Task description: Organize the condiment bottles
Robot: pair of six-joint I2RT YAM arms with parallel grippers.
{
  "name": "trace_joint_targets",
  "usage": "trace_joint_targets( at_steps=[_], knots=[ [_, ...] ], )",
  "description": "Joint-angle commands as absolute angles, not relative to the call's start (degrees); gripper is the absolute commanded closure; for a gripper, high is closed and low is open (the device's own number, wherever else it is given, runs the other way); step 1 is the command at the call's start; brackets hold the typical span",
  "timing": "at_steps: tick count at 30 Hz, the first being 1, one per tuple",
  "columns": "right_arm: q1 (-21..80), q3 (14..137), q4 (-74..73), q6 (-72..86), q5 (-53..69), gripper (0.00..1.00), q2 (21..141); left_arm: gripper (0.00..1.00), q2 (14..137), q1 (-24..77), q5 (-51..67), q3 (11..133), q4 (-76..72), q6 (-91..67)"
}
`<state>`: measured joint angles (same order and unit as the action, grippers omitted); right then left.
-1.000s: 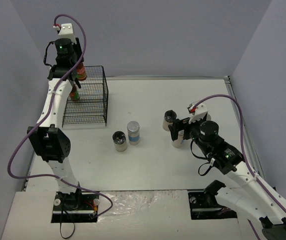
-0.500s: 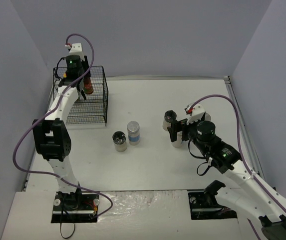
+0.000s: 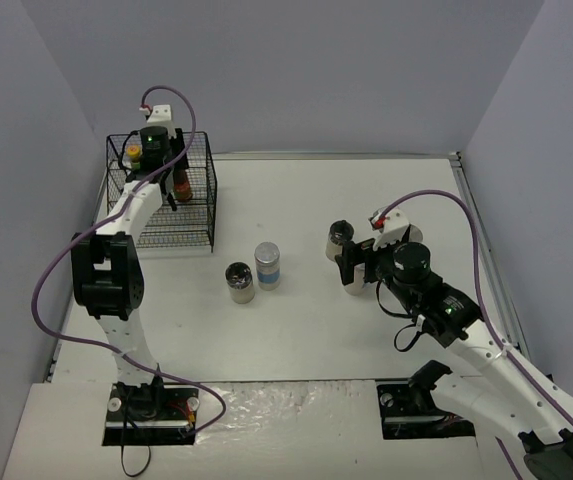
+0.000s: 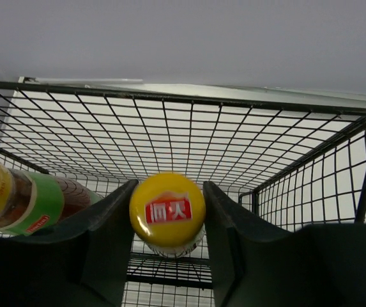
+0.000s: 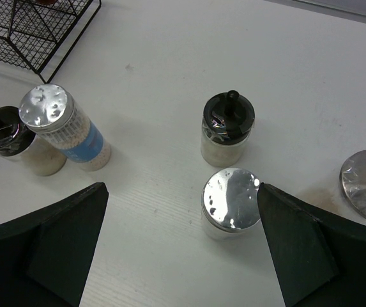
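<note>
Left jaws opening around yellow-capped sauce bottle [image 4: 167, 210] inside the wire rack [image 4: 246, 128], far left. Green-label sauce bottle [image 4: 23, 201] sits just left of it in the rack. Right jaws fully released, hovering over silver-lid jar [image 5: 231, 199] on the surface [image 5: 170, 64], right of centre. Black-lid jar [image 5: 228, 125] just beyond it. Blue-label jar [image 5: 61, 125] and dark-lid jar [image 5: 7, 137] at centre, side by side.

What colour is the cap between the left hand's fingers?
Yellow cap, red logo; left wrist view.

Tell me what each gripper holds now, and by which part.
The left gripper is releasing a sauce bottle's yellow cap, inside the rack. The right gripper is open and holds nothing.
</note>
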<state>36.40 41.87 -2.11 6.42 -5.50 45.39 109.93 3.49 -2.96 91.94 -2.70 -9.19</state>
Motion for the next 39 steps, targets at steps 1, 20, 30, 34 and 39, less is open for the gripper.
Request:
trace_joint_targets(
  at_steps=[1,20,30,34,39],
  knots=[
    [36.47,42.01,1.23,6.42,-4.92,0.00,45.27,0.54,106.87,3.69,-3.34,94.13,-12.66,-9.93],
    [36.39,43.50,1.21,6.66,-4.01,0.00,41.44,0.03,82.30,12.35,2.94,93.21,20.14,-14.08],
    [36.47,43.87,1.15,7.62,-2.96,0.00,38.07,0.03,72.85,32.80,-1.74,75.64,22.95,-16.62],
    [36.44,43.59,1.09,7.69,-3.70,0.00,37.04,0.03,75.26,37.42,-3.68,72.90,21.70,-16.09],
    [36.41,43.46,0.68,7.58,-4.13,0.00,36.89,0.03,80.78,40.13,-4.16,73.32,20.97,-16.11]
  ],
)
